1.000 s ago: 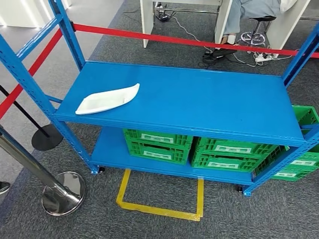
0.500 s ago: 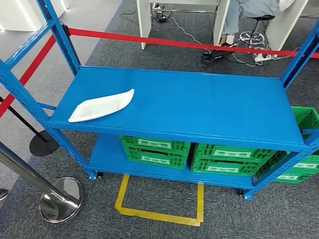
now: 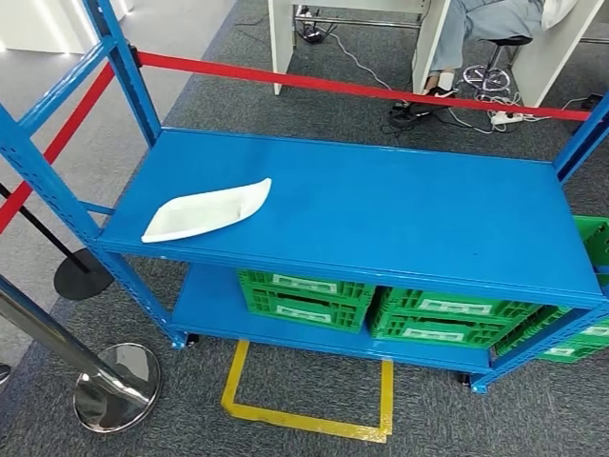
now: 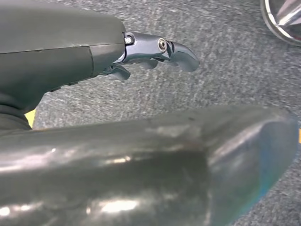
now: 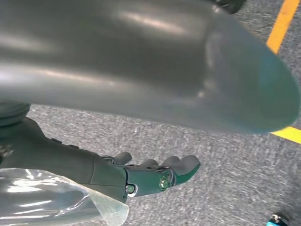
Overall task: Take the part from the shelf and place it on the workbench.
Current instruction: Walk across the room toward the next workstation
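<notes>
Seen from the robot's head camera, a white, boat-shaped part (image 3: 206,210) lies flat on the top deck of a blue metal shelf (image 3: 402,205), near the deck's left front corner, with nothing touching it. On the lower deck stand green plastic crates (image 3: 307,299), side by side, and another green crate (image 3: 590,238) sits past the shelf's right end. A yellow taped outline (image 3: 308,419) marks the grey carpet in front of the unit. A red barrier belt (image 3: 359,89) runs behind the shelf, and a chrome stanchion base (image 3: 117,386) stands on the floor at the near left. Beyond the belt, a person's legs (image 3: 474,24) show at a white desk.

Both arms hang over the carpet. The left hand (image 4: 149,52) holds nothing, its fingers stretched out and lying close together, the thick thumb (image 4: 177,165) well apart from them. The right hand (image 5: 156,174) is likewise empty, fingers extended with a wide gap to the thumb (image 5: 160,61), above a strip of yellow tape (image 5: 284,23).
</notes>
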